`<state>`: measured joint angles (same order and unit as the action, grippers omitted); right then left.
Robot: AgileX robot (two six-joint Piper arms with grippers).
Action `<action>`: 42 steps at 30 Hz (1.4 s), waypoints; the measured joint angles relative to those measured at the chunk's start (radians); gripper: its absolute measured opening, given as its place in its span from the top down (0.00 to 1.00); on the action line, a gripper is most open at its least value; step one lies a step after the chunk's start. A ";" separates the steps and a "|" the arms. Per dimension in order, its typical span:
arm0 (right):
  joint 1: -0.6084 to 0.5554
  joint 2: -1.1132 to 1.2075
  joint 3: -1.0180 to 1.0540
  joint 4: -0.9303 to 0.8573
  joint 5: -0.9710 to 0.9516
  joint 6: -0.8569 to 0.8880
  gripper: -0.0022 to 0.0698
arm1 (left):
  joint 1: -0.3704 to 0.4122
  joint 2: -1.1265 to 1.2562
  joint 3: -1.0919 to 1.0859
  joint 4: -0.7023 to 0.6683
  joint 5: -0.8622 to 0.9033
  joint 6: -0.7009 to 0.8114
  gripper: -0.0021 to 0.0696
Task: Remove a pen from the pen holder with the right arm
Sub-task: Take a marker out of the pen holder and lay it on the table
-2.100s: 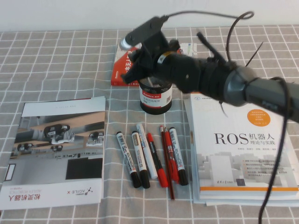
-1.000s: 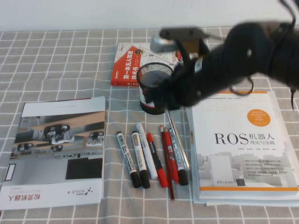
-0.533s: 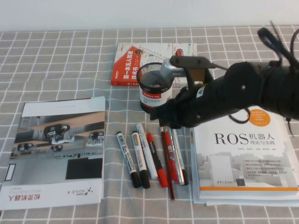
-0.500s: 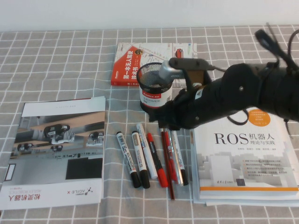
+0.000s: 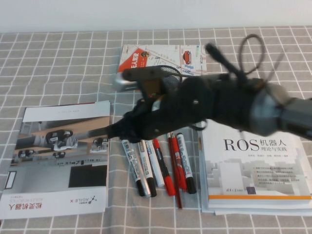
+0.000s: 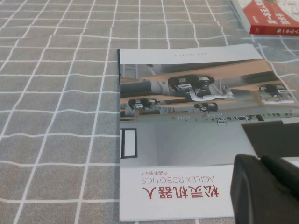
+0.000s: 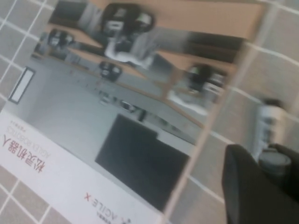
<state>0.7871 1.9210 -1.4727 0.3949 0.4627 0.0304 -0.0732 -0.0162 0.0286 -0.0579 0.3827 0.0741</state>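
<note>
My right gripper (image 5: 113, 130) hangs low over the table's middle, between the booklet (image 5: 61, 156) and the row of loose pens (image 5: 156, 163). It is shut on a slim grey pen (image 5: 92, 132), which points down over the loose markers. In the right wrist view the pen's round grey end (image 7: 274, 161) sits pinched between the dark fingers (image 7: 247, 186). The black mesh pen holder is almost wholly hidden behind my right arm. My left gripper (image 6: 261, 186) hovers over the booklet's near corner with its fingers pressed together and nothing in them.
Several markers and red pens lie side by side in front of the arm. A stack of ROS books (image 5: 253, 161) fills the right side. A red-and-white book (image 5: 146, 57) lies at the back. Grey checked cloth (image 5: 58, 63) covers the table.
My right arm has swung left from beside the pen holder, across the row of pens. The held pen, which pointed down toward the table, still points that way.
</note>
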 joint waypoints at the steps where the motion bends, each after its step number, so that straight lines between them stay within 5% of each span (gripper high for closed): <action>1: 0.006 0.026 -0.031 0.000 0.011 -0.014 0.92 | 0.000 0.000 0.000 0.000 0.000 0.000 0.98; 13: 0.026 0.272 -0.303 -0.045 0.133 -0.050 0.92 | 0.000 0.000 0.000 0.000 0.000 0.000 0.98; 23: 0.011 0.307 -0.325 -0.057 0.116 -0.046 0.91 | 0.000 0.000 0.000 0.000 0.000 0.000 0.98; 26: 0.007 0.310 -0.325 -0.059 0.116 -0.046 0.87 | 0.000 0.000 0.000 0.000 0.000 0.000 0.98; 34: 0.000 0.318 -0.325 -0.066 0.116 -0.042 0.51 | 0.000 0.000 0.000 0.000 0.000 0.000 0.98; 38: -0.010 0.305 -0.325 -0.125 0.149 0.000 0.48 | 0.000 0.000 0.000 0.000 0.000 0.000 0.98; 42: -0.012 0.224 -0.300 -0.205 0.227 0.020 0.60 | 0.000 0.000 0.000 0.000 0.000 0.000 0.98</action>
<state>0.7755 2.1445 -1.7728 0.1902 0.6893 0.0506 -0.0732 -0.0162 0.0286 -0.0579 0.3827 0.0741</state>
